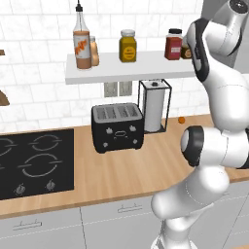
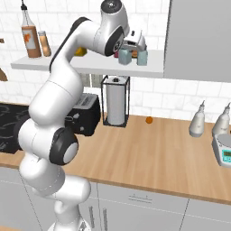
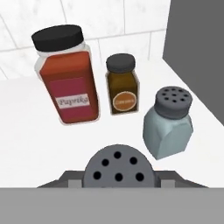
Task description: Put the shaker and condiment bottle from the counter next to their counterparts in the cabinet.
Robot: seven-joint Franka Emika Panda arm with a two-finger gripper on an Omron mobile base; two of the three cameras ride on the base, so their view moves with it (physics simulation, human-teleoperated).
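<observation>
From the left side, the white shelf (image 1: 121, 70) holds a tall sauce bottle (image 1: 82, 46) with a small orange bottle (image 1: 94, 51) just beside it, then a yellow jar (image 1: 128, 46) and a red jar (image 1: 173, 44), and a toaster (image 1: 117, 127) sits on the wooden counter (image 1: 126, 172) below. From the right side, the arm reaches up to the shelf, where the pincer (image 2: 127, 50) is just beside a little blue-grey shaker (image 2: 142, 57). From the hand, the pincer is partly open and its two fingers hug the grey cap of a shaker (image 3: 119, 169), next to the other shaker, a paprika jar (image 3: 68, 76) and a small brown jar (image 3: 122, 85).
</observation>
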